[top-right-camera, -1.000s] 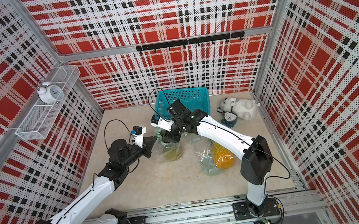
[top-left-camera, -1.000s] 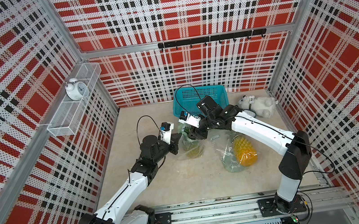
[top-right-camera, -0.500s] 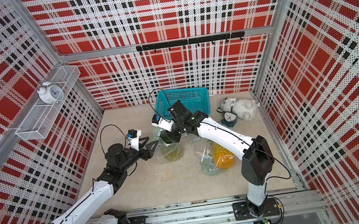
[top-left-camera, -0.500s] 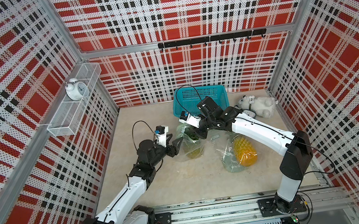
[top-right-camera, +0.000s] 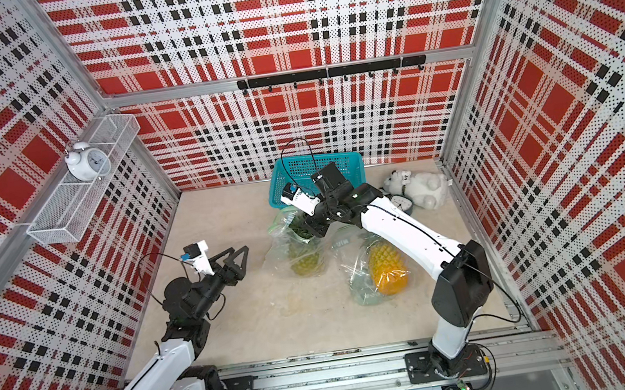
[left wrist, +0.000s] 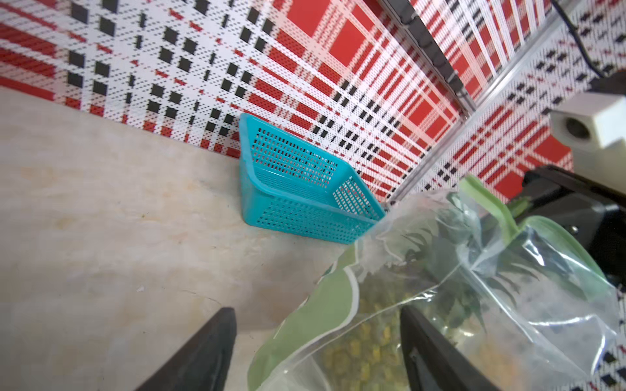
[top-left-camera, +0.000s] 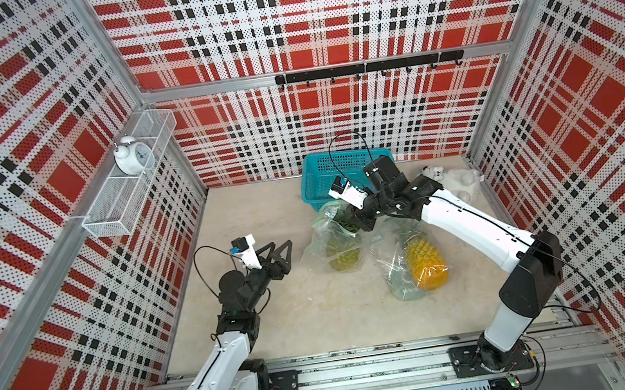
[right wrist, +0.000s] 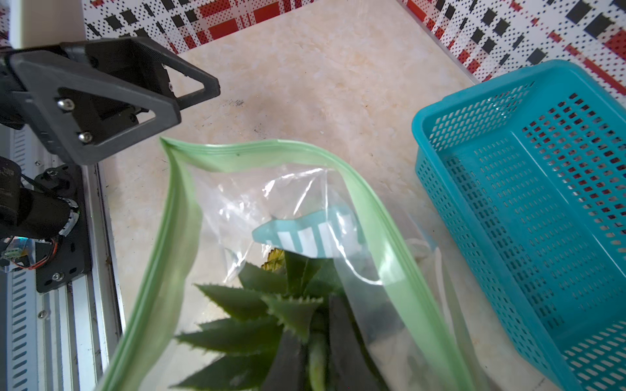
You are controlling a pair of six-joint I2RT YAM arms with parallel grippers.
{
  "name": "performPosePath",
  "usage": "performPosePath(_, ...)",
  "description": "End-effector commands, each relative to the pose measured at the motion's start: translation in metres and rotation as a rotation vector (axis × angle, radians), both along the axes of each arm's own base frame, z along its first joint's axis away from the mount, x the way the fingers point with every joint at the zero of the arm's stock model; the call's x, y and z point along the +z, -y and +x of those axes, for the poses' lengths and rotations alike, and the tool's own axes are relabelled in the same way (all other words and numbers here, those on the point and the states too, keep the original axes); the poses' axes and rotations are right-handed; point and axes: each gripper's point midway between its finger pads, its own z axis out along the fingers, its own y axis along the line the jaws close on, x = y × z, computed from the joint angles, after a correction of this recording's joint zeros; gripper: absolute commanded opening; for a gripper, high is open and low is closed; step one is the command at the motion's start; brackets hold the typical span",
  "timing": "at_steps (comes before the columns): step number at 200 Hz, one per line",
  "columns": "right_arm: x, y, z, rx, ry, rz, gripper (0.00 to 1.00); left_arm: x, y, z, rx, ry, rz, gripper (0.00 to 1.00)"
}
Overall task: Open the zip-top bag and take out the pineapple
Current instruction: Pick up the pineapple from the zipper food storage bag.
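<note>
Lit brightly and evenly from above, leaving only faint shadows on the beige marbled tabletop [top-left-camera: 277,311] before the teal perforated plastic basket [top-left-camera: 320,174]. White glare on the clear green-rimmed zip-top bag [right wrist: 271,189] beside that basket; slightly soft at close range in both wrist views.

Both top views look steeply down from high at the front over the whole scene, basket [top-left-camera: 316,187] upper centre; both close wrist views share it, the left low across the table [left wrist: 101,237], the right down into the zip-top bag [right wrist: 176,237] onto the pineapple [right wrist: 237,301].
</note>
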Motion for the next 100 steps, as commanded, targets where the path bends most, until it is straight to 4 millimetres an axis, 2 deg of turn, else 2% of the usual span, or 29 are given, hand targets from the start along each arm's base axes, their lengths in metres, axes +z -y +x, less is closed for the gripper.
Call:
performPosePath(1, 0.079, -0.002, -0.007, 0.022, 0.136, 0.157, 0.00, 0.020, -0.001, 0.001, -0.004, -0.013, -0.203, 0.76)
performPosePath(32, 0.101, -0.005, -0.013, 0.046, 0.155, 0.202, 0.00, 0.018, 0.004, 0.006, 0.015, -0.093, -0.334, 0.80)
performPosePath(70, 0.124, -0.007, -0.019, 0.072, 0.180, 0.247, 0.00, 0.008, 0.019, 0.019, -0.024, -0.209, -0.405, 0.75)
performPosePath(100, 0.134, -0.006, -0.021, 0.077, 0.195, 0.261, 0.00, 0.003, 0.020, 0.022, -0.004, -0.249, -0.451, 0.79)
